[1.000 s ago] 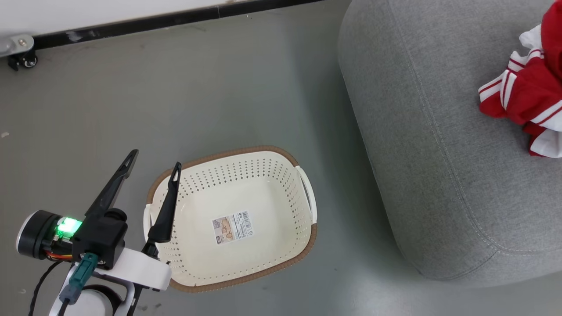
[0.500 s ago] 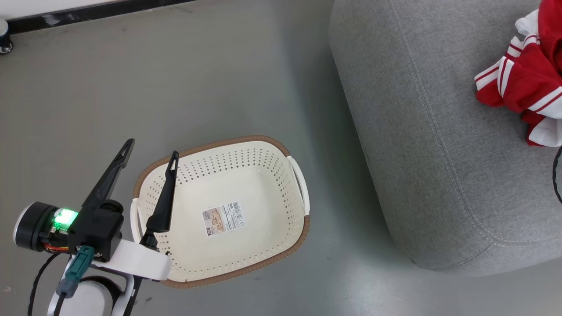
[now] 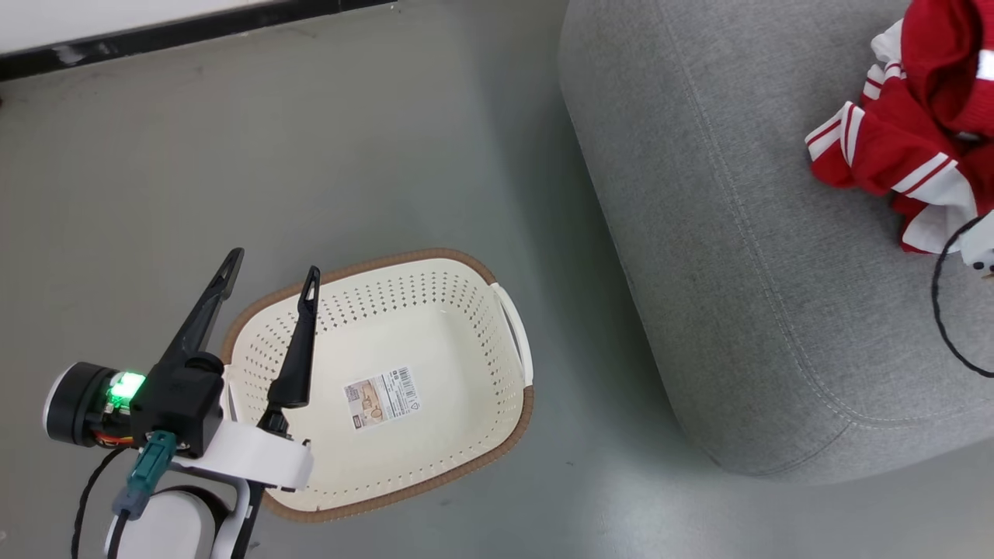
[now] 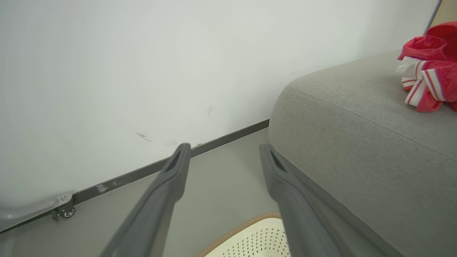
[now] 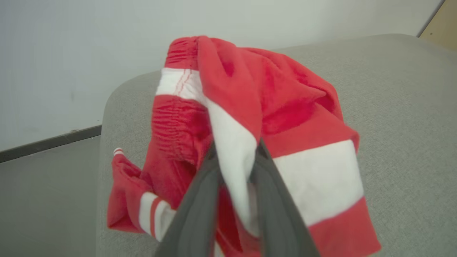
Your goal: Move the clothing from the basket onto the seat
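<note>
The cream basket (image 3: 435, 303) stands on the floor with just a paper label (image 3: 380, 397) on its bottom. My left gripper (image 3: 272, 265) hangs open over the basket's left rim, nothing between its fingers (image 4: 178, 167). Red and white clothing (image 3: 893, 147) lies bunched on the light-grey seat (image 3: 738, 272) at the far right. In the right wrist view my right gripper (image 5: 237, 150) is starting to open on a white panel of a red garment (image 5: 250, 89), held just over the seat (image 5: 410, 107). A striped piece (image 5: 150, 210) shows below it.
Grey floor (image 3: 349, 155) spreads between basket and seat. A white wall with a dark baseboard (image 3: 194, 27) runs along the back. A thin black cable (image 3: 943, 310) loops over the seat near the clothing. A castor (image 4: 66, 211) sits by the wall.
The head camera has turned, so the whole picture slid left and more of the clothing on the seat shows. My left gripper stays open by the basket.
</note>
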You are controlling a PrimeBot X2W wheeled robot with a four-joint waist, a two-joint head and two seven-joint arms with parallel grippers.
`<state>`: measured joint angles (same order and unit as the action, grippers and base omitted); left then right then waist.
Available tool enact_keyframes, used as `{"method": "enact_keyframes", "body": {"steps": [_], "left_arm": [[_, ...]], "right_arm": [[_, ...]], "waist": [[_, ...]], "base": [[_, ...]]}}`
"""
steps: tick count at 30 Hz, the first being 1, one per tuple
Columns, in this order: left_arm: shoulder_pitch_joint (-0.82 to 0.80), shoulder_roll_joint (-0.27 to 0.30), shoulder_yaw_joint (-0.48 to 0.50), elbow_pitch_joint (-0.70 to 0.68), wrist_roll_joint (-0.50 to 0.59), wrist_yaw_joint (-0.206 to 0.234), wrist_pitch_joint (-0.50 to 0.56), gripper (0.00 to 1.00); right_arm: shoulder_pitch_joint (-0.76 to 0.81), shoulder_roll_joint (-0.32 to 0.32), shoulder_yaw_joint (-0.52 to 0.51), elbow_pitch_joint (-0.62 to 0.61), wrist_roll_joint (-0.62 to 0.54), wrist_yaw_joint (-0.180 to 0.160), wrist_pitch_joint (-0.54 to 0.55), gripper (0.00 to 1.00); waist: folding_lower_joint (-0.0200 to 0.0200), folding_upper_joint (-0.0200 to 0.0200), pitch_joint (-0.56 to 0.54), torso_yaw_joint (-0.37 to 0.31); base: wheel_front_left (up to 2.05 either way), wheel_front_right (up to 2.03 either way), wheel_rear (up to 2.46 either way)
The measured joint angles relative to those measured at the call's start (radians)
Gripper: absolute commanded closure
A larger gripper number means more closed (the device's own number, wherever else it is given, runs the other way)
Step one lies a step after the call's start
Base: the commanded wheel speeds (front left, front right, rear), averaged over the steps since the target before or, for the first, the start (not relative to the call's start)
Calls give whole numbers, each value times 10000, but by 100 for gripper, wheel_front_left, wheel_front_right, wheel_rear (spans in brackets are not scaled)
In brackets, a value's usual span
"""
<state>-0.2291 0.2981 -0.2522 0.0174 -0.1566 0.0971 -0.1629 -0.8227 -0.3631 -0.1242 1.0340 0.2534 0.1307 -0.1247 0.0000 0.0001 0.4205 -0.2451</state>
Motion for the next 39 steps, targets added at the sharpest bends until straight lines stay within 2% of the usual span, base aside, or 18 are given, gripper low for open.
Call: {"method": "enact_keyframes", "body": {"steps": [8,23,33,39], "left_arm": [[-2,-280,-4,508,-102,50,-326,0],[19,-637,510,1327,-433,366,-754,0],[559,-890,1074,1559,-742,803,-840,0],[1022,-1106,1185,1570,-803,924,-842,0]], "right_arm": [[-3,-48,500,-213,385,0,412,0],[375,-316,1682,-1687,821,0,497,0],[985,-35,2738,-2966,1106,0,123,0],[1529,140,2920,-3568,1325,0,-353,0]], "waist": [[0,0,-292,-175],[0,0,-1227,-412],[0,0,-2048,-216],[0,0,-2545,72]], "base": [[0,0,0],[0,0,0],[0,0,0],[0,0,0]]}}
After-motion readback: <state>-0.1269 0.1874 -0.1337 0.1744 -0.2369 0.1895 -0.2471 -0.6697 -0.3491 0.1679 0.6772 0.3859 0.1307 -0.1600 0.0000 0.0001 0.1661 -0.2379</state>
